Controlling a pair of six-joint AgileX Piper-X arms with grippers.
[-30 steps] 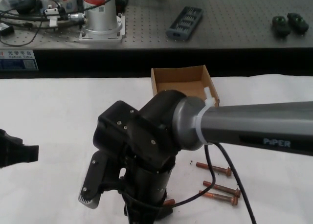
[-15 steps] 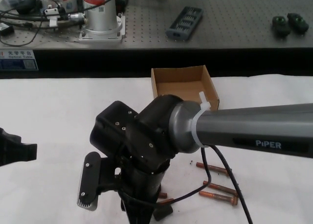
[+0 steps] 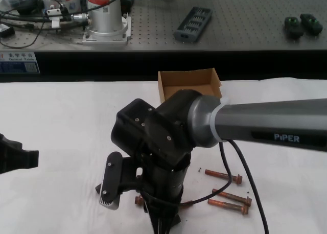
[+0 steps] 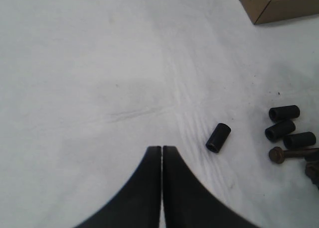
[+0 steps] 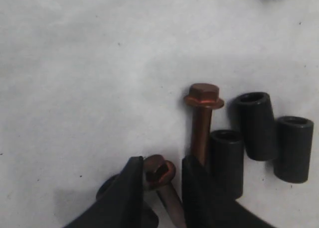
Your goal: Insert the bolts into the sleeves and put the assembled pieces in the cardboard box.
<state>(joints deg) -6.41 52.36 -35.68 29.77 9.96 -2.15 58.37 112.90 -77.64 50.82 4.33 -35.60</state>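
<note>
The white-covered tabletop (image 3: 61, 121) carries everything. The right arm (image 3: 265, 129) stretches in from the right, and its right gripper (image 5: 160, 174) hangs low over the near middle, well short of the cardboard box (image 3: 186, 80) at the far middle. Its fingers (image 5: 132, 188), still open, straddle a bolt (image 5: 159, 169) at the head. The left gripper (image 4: 162, 156) sits at the left edge, its own fingers pressed together on nothing. The step in hand looks to be taking up this bolt to mate it with a sleeve. To do it well, the lift should go straight up, so the shank clears the second bolt (image 5: 201, 118) and the black sleeve (image 5: 227, 161) lying against it without dragging either along. The left gripper then has to open and fetch a sleeve. The lone sleeve (image 4: 218, 137), apart from the cluster, seems the easiest pick. Bore and shank should be lined up before any push. Compared with half a second earlier, the right arm's wrist has shifted to the right and a little farther, covering more of the cardboard box, while the left gripper and the three loose bolts (image 3: 223, 176) at the near right lie as they did.
</note>
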